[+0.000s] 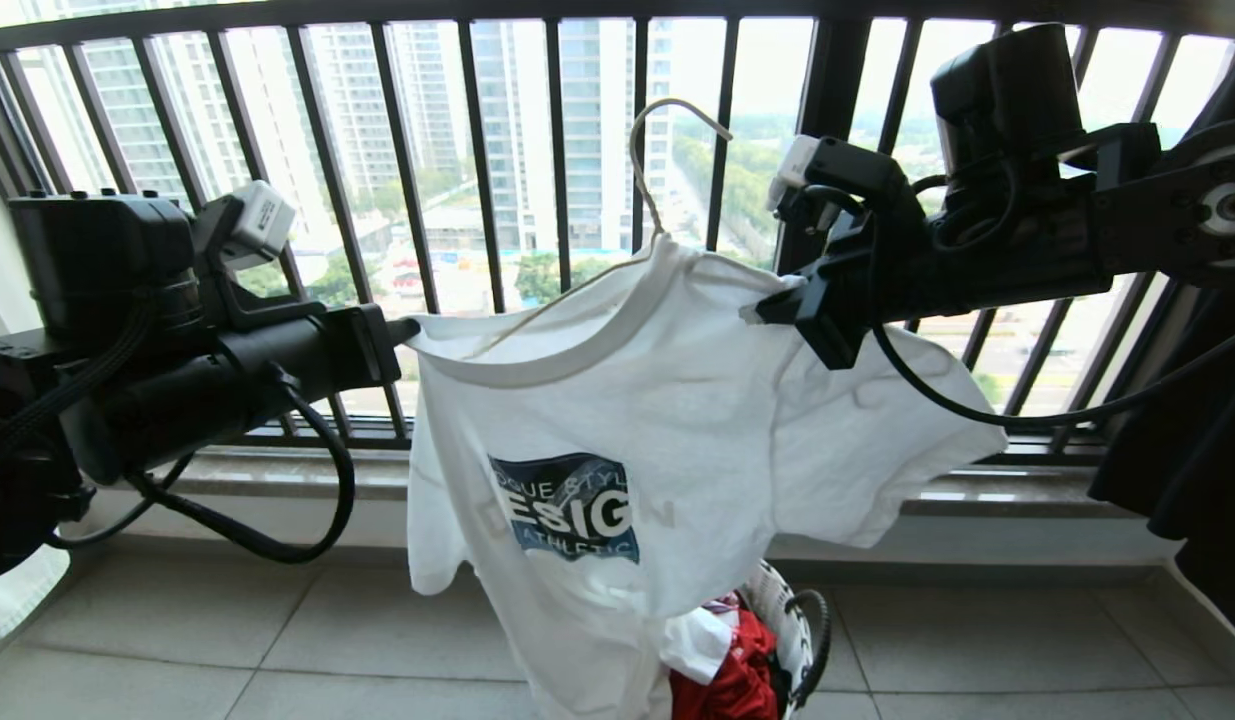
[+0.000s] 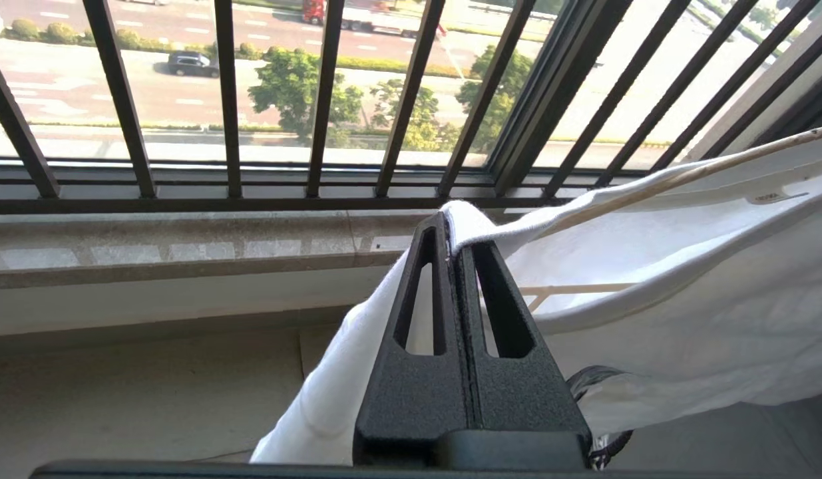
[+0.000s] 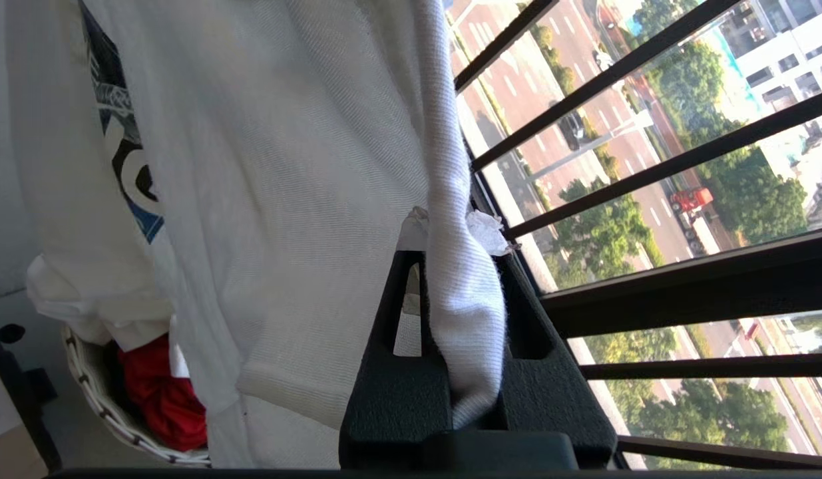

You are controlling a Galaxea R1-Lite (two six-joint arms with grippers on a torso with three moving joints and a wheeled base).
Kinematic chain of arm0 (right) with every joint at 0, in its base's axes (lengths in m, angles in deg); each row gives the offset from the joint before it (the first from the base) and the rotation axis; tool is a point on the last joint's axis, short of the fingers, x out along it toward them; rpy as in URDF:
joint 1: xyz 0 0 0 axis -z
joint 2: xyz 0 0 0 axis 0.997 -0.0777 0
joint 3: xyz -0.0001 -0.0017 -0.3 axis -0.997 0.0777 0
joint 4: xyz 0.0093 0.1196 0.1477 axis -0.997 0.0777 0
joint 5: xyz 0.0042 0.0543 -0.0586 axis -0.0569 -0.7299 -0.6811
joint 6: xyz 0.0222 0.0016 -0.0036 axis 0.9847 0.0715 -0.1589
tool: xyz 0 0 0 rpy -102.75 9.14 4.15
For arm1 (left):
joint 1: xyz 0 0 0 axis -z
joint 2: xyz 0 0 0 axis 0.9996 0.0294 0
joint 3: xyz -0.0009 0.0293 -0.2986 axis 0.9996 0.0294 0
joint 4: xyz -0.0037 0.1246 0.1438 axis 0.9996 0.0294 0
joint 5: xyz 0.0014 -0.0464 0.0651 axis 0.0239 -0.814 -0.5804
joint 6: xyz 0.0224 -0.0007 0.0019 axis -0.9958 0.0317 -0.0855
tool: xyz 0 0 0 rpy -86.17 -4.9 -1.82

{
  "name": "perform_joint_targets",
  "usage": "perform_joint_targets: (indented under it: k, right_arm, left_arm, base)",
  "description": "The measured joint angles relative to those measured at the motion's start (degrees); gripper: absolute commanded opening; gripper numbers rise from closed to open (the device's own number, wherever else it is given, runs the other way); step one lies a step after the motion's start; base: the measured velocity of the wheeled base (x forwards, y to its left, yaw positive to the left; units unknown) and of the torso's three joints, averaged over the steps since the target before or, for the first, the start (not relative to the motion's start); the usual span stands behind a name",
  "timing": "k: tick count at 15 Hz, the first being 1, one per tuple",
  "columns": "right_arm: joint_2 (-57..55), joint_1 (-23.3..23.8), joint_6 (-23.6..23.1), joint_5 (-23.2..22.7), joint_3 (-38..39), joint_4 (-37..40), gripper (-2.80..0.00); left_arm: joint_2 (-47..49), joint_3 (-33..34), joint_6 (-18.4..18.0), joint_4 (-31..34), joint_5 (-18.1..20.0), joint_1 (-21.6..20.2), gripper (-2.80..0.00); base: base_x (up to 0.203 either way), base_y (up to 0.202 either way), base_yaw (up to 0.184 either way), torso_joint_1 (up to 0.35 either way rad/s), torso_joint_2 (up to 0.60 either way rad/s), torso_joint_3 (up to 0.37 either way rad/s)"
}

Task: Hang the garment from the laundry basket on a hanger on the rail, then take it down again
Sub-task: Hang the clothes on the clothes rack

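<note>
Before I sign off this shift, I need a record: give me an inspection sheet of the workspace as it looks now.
Surface: pale tiled floor, stone sill below the window.
Job's things: white T-shirt held up on wire hanger, hook free; no rail seen. Laundry basket below.
Clutter: red cloth in the basket.
Grippers: left gripper fingers shut on the edge of the shirt's collar, right gripper shut on one shoulder.
Cables: black cables loop under both arms.
Surroundings: black barred window railing, dark cloth at right.
</note>
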Motion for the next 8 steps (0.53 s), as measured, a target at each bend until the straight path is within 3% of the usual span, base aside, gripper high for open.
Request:
perform_joint_targets:
  k: [3, 6, 8]
  right_arm:
    - [-0.5, 0.0, 0.0, 0.1, 0.7, 0.0, -2.80]
    - [-1.0, 0.0, 0.0, 0.3, 0.9, -0.1, -2.80]
    - [-0.7, -0.1, 0.0, 0.2, 1.8, 0.0, -2.80]
  left_arm:
    - [0.6, -3.0, -0.1, 1.5, -0.1, 0.9, -2.80]
    - [1.1, -7.8, -0.5, 7.0, -0.2, 2.4, -2.80]
    - [2.2, -10.6, -3.1, 9.1, -0.3, 2.6, -2.80]
  base:
    - [0.000, 0.000, 0.000, 0.000, 0.00, 0.000]
    - [0.000, 0.000, 0.000, 0.000, 0.00, 0.000]
    - [0.000, 0.000, 0.000, 0.000, 0.00, 0.000]
